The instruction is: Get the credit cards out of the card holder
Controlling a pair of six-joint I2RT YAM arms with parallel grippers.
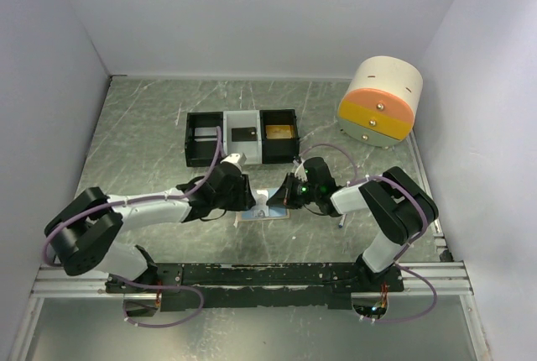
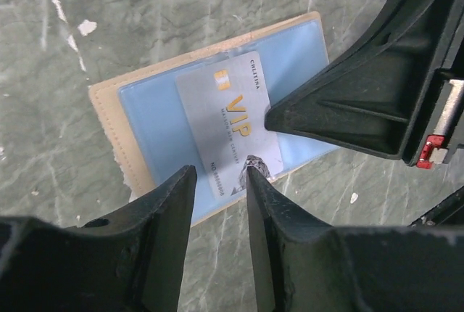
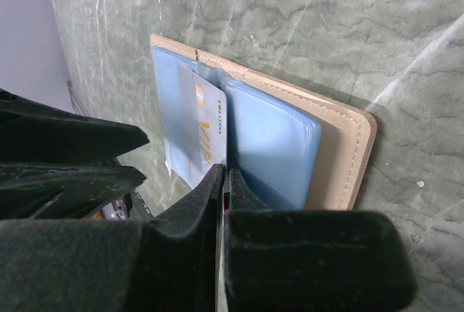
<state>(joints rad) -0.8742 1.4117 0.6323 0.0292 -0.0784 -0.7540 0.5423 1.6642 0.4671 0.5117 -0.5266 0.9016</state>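
Observation:
The card holder (image 1: 270, 211) lies open on the table between my grippers, tan rim and pale blue inside. It also shows in the left wrist view (image 2: 145, 112) and the right wrist view (image 3: 275, 138). A silver VIP credit card (image 2: 228, 120) lies across its middle, partly out of the pocket (image 3: 206, 134). My right gripper (image 3: 225, 175) is shut on the card's edge; its fingers (image 2: 348, 101) reach in from the right in the left wrist view. My left gripper (image 2: 220, 168) is open, its tips at the holder's near edge, one above the card's corner. In the top view, the left gripper (image 1: 250, 196) and right gripper (image 1: 288, 196) flank the holder.
A three-compartment black-and-white tray (image 1: 242, 155) stands behind the holder, with a dark card in the middle bin and a gold one in the right bin. A round cream, orange and yellow container (image 1: 382, 101) sits at the back right. Walls close in on both sides.

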